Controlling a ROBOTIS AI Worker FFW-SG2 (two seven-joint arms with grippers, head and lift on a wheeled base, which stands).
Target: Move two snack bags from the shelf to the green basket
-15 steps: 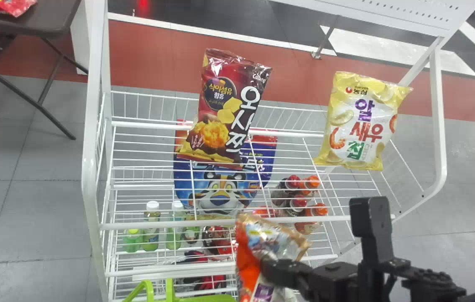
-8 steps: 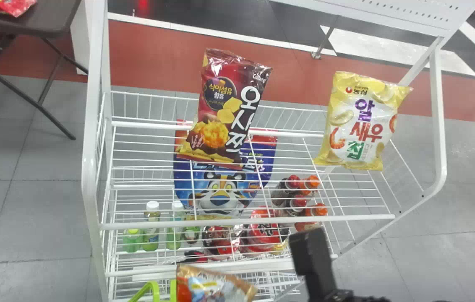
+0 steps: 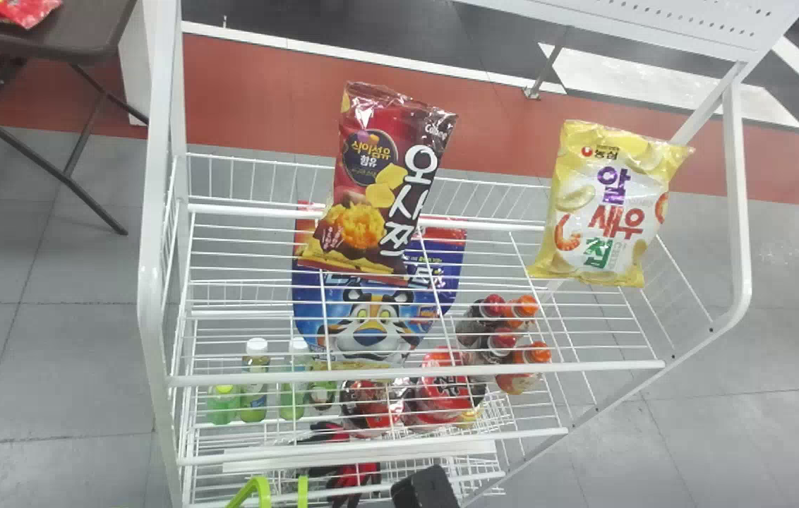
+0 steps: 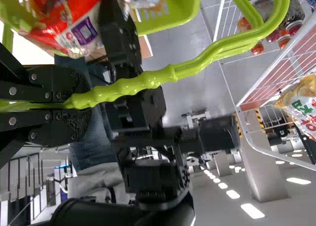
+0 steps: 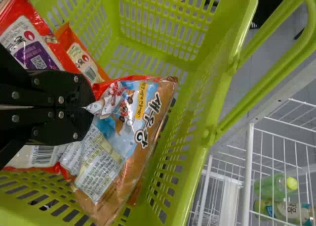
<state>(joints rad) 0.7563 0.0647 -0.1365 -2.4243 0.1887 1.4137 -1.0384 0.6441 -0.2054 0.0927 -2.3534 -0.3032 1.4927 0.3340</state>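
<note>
Evidently, I'm lining up a drop.
My right gripper (image 5: 90, 108) pinches the snack bag (image 5: 131, 118) by its edge over the green basket (image 5: 199, 164), likely for clean release; my left gripper (image 4: 81, 102) clamps the handle (image 4: 148, 79), presumably steadying it.

Maroon snack bag (image 3: 378, 183): "오사쯔", "식이섬유 함유", "Calbee". Yellow-and-white snack bag (image 3: 601, 212): "농심", "알새우칩". Brown-and-orange snack bag (image 5: 131, 137), green basket (image 5: 195, 107): "새우깡"; smaller print, illegible.
</note>
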